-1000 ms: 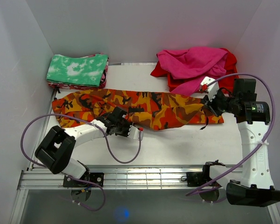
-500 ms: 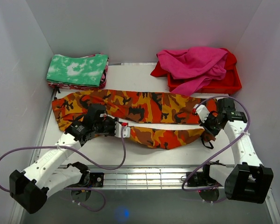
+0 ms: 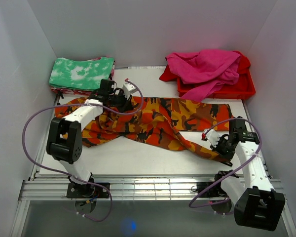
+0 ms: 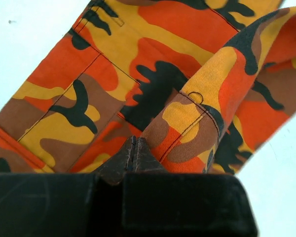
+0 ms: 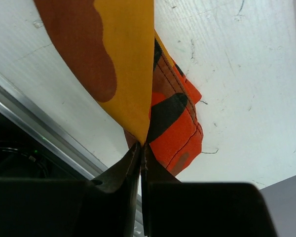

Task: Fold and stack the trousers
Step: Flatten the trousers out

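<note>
Both arms have swung round in the last half second. The left carried its pinch of cloth from the near side to the far left, and the right drew in toward the front edge. The trousers [image 3: 163,116] now lie twisted across the table [image 3: 138,155], bunched at the far left with one leg trailing diagonally to the near right.

The left gripper [image 4: 133,148] is closed tight on a raised fold by a pocket seam. The right gripper [image 5: 140,147] is clamped on a thin hem edge.

The cloth looks limp and tightly woven with stitched seams, and both bites are slim. To my eye a hard pull could slip the hem free or set the twist into a crooked fold. The left arm also works just beside the green-and-white folded cloth [image 3: 81,74], which it could knock askew.
</note>
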You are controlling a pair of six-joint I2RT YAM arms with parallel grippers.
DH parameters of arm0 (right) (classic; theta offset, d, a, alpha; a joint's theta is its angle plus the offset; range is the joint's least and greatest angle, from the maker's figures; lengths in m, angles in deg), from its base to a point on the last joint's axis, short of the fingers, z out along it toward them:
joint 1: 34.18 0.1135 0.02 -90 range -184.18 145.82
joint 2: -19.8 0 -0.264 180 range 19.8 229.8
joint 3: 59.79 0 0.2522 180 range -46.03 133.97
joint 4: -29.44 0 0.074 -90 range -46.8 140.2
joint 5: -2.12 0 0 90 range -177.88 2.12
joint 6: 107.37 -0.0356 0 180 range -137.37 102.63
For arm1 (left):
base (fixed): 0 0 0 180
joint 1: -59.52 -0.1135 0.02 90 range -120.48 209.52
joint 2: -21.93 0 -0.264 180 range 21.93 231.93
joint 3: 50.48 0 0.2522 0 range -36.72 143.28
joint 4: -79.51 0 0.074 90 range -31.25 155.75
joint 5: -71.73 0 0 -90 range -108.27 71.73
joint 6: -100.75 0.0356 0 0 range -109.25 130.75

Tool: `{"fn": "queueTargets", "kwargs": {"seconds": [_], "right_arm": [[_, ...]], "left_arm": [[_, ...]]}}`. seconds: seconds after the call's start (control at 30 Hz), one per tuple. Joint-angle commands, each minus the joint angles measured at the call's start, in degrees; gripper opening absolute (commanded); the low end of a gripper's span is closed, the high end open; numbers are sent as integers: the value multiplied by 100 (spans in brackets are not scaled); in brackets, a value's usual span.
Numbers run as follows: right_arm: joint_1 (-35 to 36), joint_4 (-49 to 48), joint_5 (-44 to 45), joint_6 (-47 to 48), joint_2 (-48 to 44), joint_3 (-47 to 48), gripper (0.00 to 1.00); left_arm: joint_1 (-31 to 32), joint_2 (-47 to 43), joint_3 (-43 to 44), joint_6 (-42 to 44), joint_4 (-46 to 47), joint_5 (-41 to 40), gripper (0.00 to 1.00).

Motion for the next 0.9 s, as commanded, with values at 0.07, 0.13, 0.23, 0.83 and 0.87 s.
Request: {"fn": "queueTargets", "kwargs": {"seconds": [0.07, 0.13, 0.23, 0.83, 0.87], "right_arm": [[-29, 719, -262, 590, -138, 281, 8], [-29, 728, -403, 477, -50, 510, 8], [-29, 720, -587, 257, 257, 914, 8], [-178, 202, -694, -561, 2323, 2066, 8], [-187, 166, -685, -579, 2376, 2084, 8]], "left_arm": [[-8, 822, 579, -990, 334, 170, 0], [-8, 956, 745, -1025, 72, 47, 12], [-16, 878, 1026, -806, -638, -164, 47], [-3030, -1794, -533, 2076, -4053, -1103, 92], [-3101, -1908, -737, 2164, -3956, -1244, 91]]}}
